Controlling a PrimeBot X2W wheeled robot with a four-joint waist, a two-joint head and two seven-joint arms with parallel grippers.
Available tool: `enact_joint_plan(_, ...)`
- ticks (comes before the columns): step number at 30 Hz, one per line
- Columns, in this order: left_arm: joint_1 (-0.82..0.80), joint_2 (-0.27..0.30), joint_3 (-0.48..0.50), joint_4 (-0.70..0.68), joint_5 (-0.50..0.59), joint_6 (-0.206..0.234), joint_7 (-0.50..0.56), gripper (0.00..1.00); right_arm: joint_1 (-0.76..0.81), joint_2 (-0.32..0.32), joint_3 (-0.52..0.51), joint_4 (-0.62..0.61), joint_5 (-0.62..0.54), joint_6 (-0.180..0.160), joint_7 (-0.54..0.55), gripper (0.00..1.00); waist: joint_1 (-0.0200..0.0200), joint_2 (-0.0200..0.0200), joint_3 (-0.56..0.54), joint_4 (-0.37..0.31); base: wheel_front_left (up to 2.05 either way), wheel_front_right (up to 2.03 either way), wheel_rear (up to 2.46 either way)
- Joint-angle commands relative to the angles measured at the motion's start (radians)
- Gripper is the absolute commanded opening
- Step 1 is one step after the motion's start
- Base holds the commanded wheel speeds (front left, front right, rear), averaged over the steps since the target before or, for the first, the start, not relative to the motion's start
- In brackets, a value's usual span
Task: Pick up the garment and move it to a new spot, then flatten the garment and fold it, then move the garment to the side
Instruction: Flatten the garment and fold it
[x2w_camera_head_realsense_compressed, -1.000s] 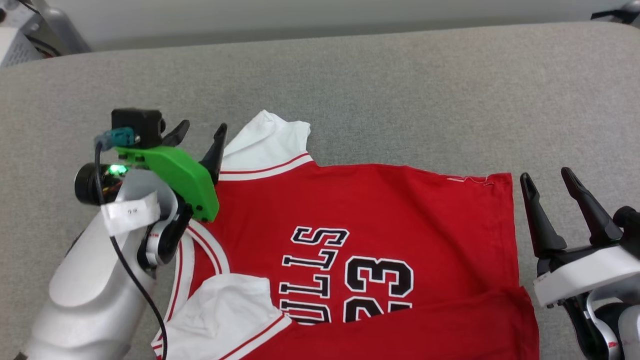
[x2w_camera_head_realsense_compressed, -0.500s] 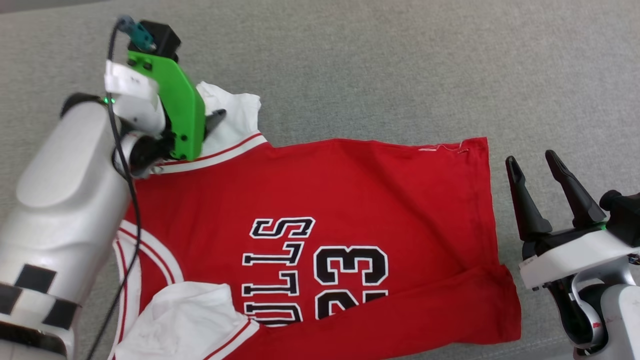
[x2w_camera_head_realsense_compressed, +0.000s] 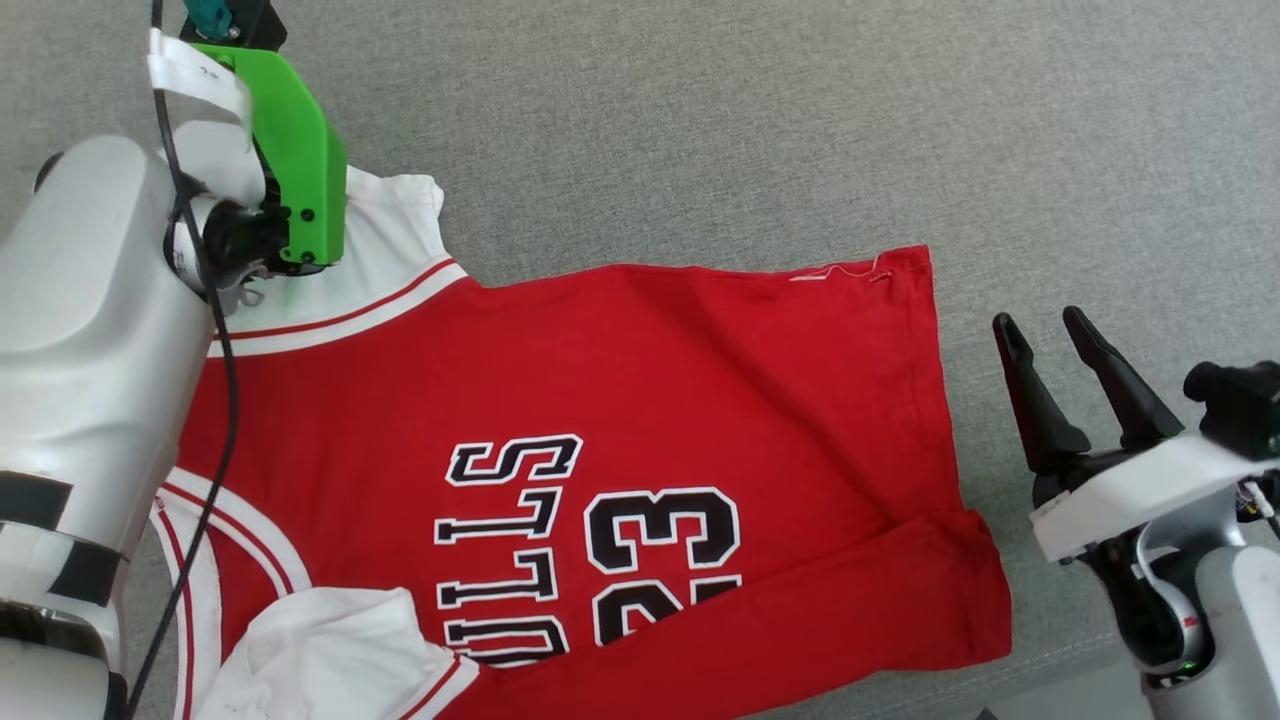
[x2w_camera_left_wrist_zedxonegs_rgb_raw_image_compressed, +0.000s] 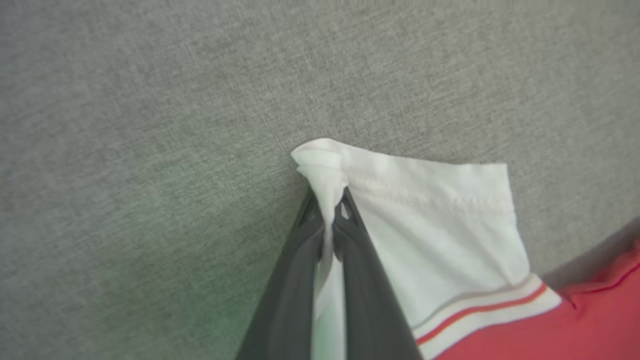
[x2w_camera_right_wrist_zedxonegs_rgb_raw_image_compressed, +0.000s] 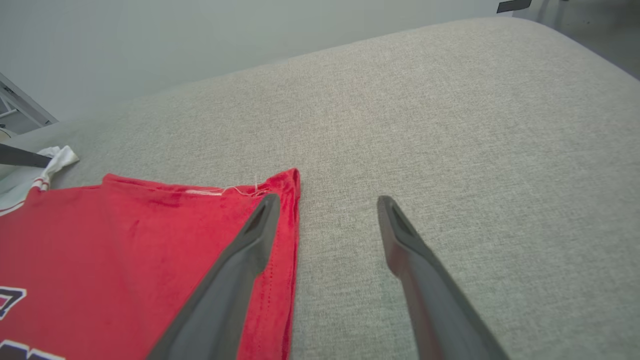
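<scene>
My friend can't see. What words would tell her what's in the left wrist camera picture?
The left gripper is pinched shut on a bunched corner of the white sleeve of the garment. The sleeve lies on a grey cloth surface, with striped trim and red cloth at the lower right.

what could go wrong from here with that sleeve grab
1. The left gripper pinches just a bunched corner of the white sleeve; a pull may slip it free.
2. The right gripper is open beside the garment, holding nothing, so a one-sided pull could drag it rather than flatten it.
</scene>
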Motion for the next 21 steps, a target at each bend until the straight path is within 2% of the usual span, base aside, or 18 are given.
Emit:
enact_joint_plan(1, 0.071, -0.023, -0.026, 0.033, 0.007, 0.003, -0.014, 0.0, -0.033, -0.019, 0.002, 0.016, 0.024, -0.001, 0.037, 1.0, 0.0, -0.0001, -0.02, 0.015, 0.0, 0.0, 0.0)
enact_joint_plan(6, 0.058, -0.035, -0.014, 0.012, 0.011, -0.005, -0.099, 0.0, -0.104, -0.097, 0.023, 0.079, 0.091, -0.001, 0.219, 1.0, 0.0, -0.0001, -0.062, 0.06, 0.0, 0.0, 0.0)
enact_joint_plan(7, 0.049, -0.047, -0.012, -0.016, 0.014, -0.01, -0.143, 0.0, -0.154, -0.147, 0.048, 0.1, 0.119, -0.001, 0.339, 1.0, 0.0, -0.0001, -0.084, 0.104, 0.0, 0.0, 0.0)
enact_joint_plan(9, 0.043, -0.047, -0.019, -0.038, 0.025, -0.014, -0.164, 0.0, -0.188, -0.175, 0.067, 0.112, 0.139, -0.001, 0.415, 1.0, 0.0, -0.0001, -0.091, 0.132, 0.0, 0.0, 0.0)
enact_joint_plan(15, 0.037, -0.065, -0.023, -0.124, 0.029, -0.019, -0.209, 0.0, -0.286, -0.245, 0.119, 0.171, 0.166, -0.001, 0.587, 1.0, 0.0, -0.0001, -0.079, 0.212, 0.0, 0.0, 0.0)
enact_joint_plan(21, 0.058, -0.066, -0.018, -0.195, 0.022, -0.014, -0.236, 0.0, -0.344, -0.265, 0.189, 0.28, 0.223, -0.001, 0.721, 1.0, 0.0, -0.0001, -0.055, 0.249, 0.0, 0.0, 0.0)
